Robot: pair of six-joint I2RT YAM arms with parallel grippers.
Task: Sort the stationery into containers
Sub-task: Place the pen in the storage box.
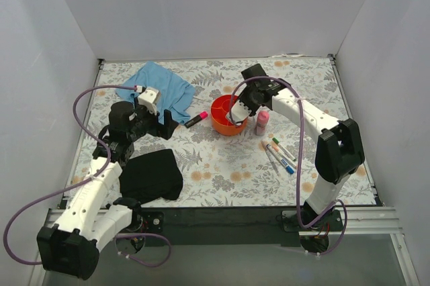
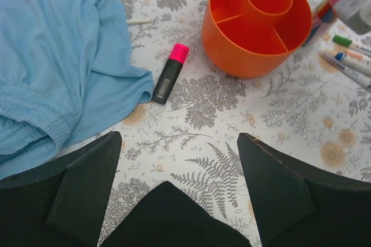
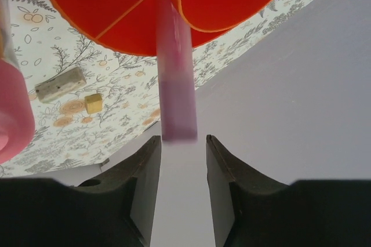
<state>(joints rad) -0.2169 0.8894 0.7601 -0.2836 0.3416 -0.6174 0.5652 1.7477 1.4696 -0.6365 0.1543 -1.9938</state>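
Note:
The orange divided bowl (image 1: 228, 115) stands mid-table; it also shows in the left wrist view (image 2: 255, 21) and the right wrist view (image 3: 116, 3). My right gripper (image 1: 236, 113) hovers over its rim, jaws apart (image 3: 182, 142). A pink-lilac stick (image 3: 177, 84) is just beyond the fingertips, blurred, its far end in the bowl. The small pink bottle (image 1: 263, 122) stands right of the bowl. Several thin markers (image 1: 279, 152) lie in front of it. A pink-capped highlighter (image 1: 196, 120) lies left of the bowl (image 2: 170, 73). My left gripper (image 1: 166, 125) is open and empty (image 2: 179, 142), near the highlighter.
A blue cloth (image 1: 161, 88) lies at the back left and a black cloth (image 1: 151, 175) at the front left, its corner under my left gripper (image 2: 168, 218). A grey block (image 3: 59, 83) and a small yellow cube (image 3: 93, 103) lie behind the pink bottle. White walls enclose the table.

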